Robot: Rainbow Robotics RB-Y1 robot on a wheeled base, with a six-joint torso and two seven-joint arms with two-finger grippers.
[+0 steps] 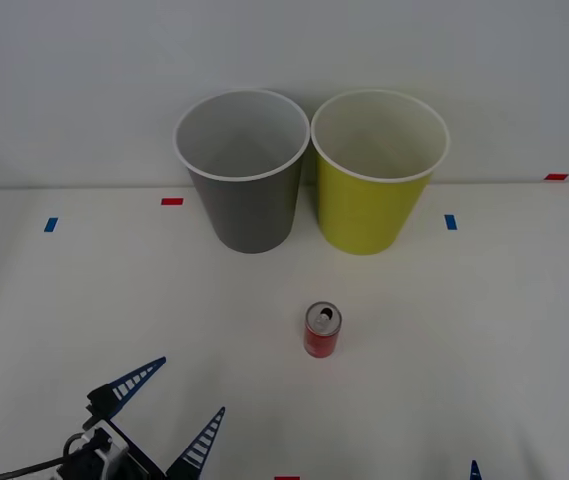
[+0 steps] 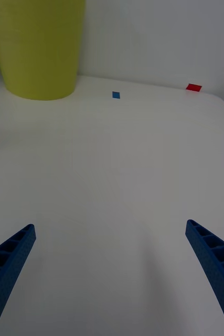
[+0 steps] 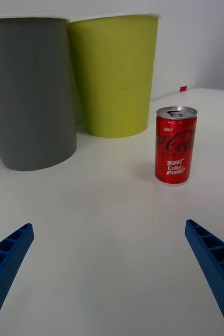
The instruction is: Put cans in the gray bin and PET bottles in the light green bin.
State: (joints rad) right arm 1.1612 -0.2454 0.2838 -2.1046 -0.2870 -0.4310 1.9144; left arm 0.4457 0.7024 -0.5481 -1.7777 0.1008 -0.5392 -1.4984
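A small red can [image 1: 322, 330] with a silver top stands upright on the white table, in front of the gap between the two bins. The gray bin [image 1: 243, 172] stands at the back, with the light green bin [image 1: 377, 173] touching or nearly touching it on the right. My left gripper [image 1: 169, 410] is open near the front left edge, some way left of and nearer than the can [image 3: 175, 145], which its wrist view shows ahead with both bins [image 3: 30, 89] [image 3: 114, 73] behind. My right gripper [image 1: 526, 470] is open at the front right; its wrist view shows the light green bin [image 2: 38, 47] far ahead. No PET bottles are in view.
Small red and blue tape marks [image 1: 172, 201] [image 1: 450, 221] dot the table near the bins and at the edges. A white wall rises behind the table's far edge [image 1: 64, 188]. Bare tabletop lies around the can and in front of both grippers.
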